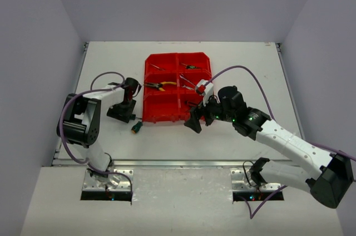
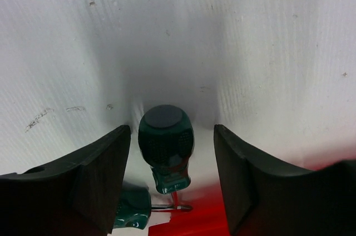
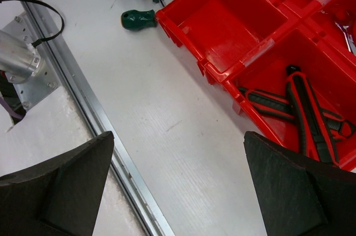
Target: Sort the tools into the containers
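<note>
The red six-compartment bin (image 1: pixel 167 105) stands mid-table. My left gripper (image 1: pixel 122 115) is down on the table just left of it, jaws open around a green/black screwdriver (image 2: pixel 165 142) that lies between the fingers (image 2: pixel 105 169), with gaps on both sides. A second green screwdriver (image 1: pixel 137 128) lies beside the bin's near left corner, and shows in the left wrist view (image 2: pixel 130 211). My right gripper (image 1: pixel 200 120) is open and empty above the table in front of the bin. Red/black utility knives lie in the near right compartment, yellow pliers (image 1: pixel 161 85) in the middle left one.
The near left compartment (image 3: pixel 222 24) holds nothing. Small tools lie in the back compartments (image 1: pixel 192 67), and a silver wrench (image 3: pixel 346 27) in the middle right one. A metal rail (image 3: pixel 105 130) runs along the table's near edge. Grey walls stand on three sides.
</note>
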